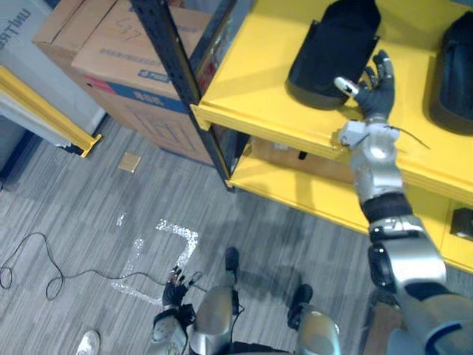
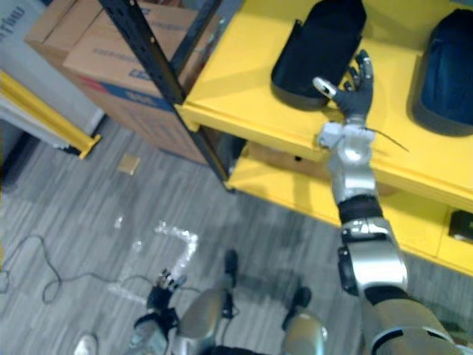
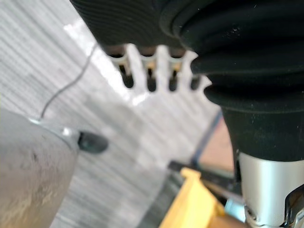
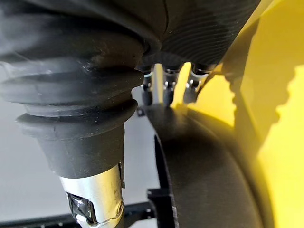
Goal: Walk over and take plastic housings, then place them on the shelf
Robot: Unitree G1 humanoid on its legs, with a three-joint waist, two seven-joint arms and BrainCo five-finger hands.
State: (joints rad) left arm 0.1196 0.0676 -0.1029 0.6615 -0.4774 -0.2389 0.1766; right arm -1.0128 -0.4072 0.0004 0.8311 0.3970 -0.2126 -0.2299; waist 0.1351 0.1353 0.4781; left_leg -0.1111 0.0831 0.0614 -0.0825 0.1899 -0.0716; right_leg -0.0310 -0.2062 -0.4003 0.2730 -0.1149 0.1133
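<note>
A black plastic housing (image 1: 332, 52) lies on the yellow top shelf (image 1: 251, 89). My right hand (image 1: 377, 92) is raised at its right side, open, with straight spread fingers against the housing's edge and the thumb pointing left. In the right wrist view the fingers (image 4: 166, 85) rest at the rim of the housing (image 4: 204, 175). A second black housing (image 1: 454, 74) lies further right on the same shelf. My left hand (image 1: 175, 288) hangs low above the floor, its fingers (image 3: 149, 71) relaxed and holding nothing.
A dark steel post (image 1: 177, 66) stands at the shelf's left corner, with cardboard boxes (image 1: 126, 59) behind it. A lower yellow shelf (image 1: 310, 192) carries a small black item (image 1: 462, 222). A yellow rail (image 1: 44, 111) runs at far left. A person's white shoe (image 1: 87, 344) shows bottom left.
</note>
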